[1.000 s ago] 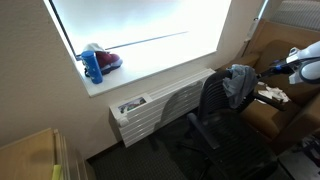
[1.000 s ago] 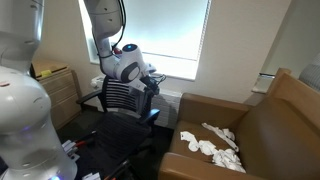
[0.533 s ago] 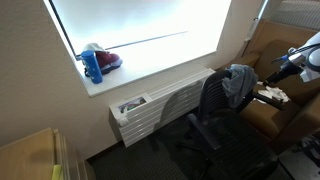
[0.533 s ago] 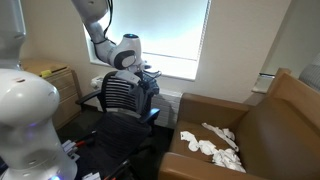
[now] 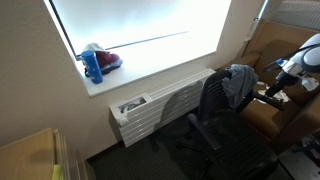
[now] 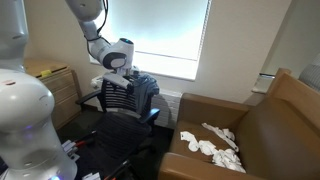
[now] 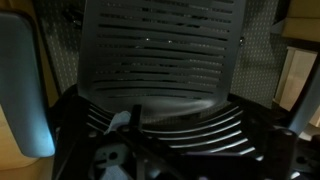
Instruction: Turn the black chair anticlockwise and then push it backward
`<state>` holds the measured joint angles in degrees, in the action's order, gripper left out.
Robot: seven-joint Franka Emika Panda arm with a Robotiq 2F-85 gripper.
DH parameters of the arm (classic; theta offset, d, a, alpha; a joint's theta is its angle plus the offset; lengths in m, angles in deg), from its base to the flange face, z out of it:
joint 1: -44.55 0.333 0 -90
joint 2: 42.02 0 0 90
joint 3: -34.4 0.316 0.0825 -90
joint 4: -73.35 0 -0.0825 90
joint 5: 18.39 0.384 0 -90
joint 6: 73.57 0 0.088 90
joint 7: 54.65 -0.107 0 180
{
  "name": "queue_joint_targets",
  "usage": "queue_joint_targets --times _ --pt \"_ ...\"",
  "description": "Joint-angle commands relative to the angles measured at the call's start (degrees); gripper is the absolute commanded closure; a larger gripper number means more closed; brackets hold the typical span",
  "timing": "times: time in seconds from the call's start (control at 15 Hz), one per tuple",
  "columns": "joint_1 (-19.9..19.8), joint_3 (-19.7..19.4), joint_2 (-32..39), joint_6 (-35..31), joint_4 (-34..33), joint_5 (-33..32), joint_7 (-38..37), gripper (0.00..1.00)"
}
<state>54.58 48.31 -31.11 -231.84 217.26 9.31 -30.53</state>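
Note:
The black chair stands in front of the radiator with a grey cloth draped over its backrest. It also shows in an exterior view, with its ribbed backrest facing the camera. My gripper is just in front of the top of the backrest, and in an exterior view it hangs right over the backrest's top edge. In the wrist view the slatted seat fills the middle of the picture, with the backrest at the bottom. My fingers are dark there, but they are open.
A brown upholstered seat with white cloths on it stands beside the chair. A radiator sits under the window. A blue bottle stands on the sill. A wooden cabinet is behind the chair.
My arm has swung away from the cloth, across the front of the chair's backrest. The chair itself looks unmoved.

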Motion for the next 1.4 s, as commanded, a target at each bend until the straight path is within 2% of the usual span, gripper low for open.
queue_joint_targets --times 0.0,0.07,0.2,0.33,0.47,0.67,0.73,0.93,1.0,1.07,1.13,1.2,1.33 --pt "-2.3 0.1 5.3 -9.2 -0.5 -2.8 -2.3 0.00" --pt "-2.1 -0.1 8.7 -14.9 -0.3 -5.4 -2.2 0.00" --pt "-1.4 -1.2 13.1 -21.7 -0.3 -13.2 -5.1 0.00" --pt "3.1 -5.8 17.4 -26.8 -1.2 -21.7 -9.9 0.00" --pt "8.1 -9.9 20.3 -27.7 -2.8 -26.2 -12.8 0.00" --pt "13.0 -10.9 22.3 -26.7 -4.9 -28.9 -16.2 0.00" --pt "9.6 -9.6 21.3 -26.7 -3.3 -29.6 -16.3 0.00" --pt "12.8 -10.0 22.0 -26.7 -4.5 -29.6 -17.4 0.00" --pt "15.7 -13.8 22.4 -26.4 -4.9 -29.0 -18.4 0.00" --pt "14.9 -12.8 24.8 -29.0 -6.0 -29.5 -18.2 0.00" --pt "19.4 -16.3 27.5 -32.9 -7.3 -29.5 -18.6 0.00" --pt "19.3 -15.0 29.8 -35.1 -8.4 -29.8 -18.0 0.00" --pt "22.6 -15.4 34.0 -40.5 -10.9 -28.5 -17.3 0.00"
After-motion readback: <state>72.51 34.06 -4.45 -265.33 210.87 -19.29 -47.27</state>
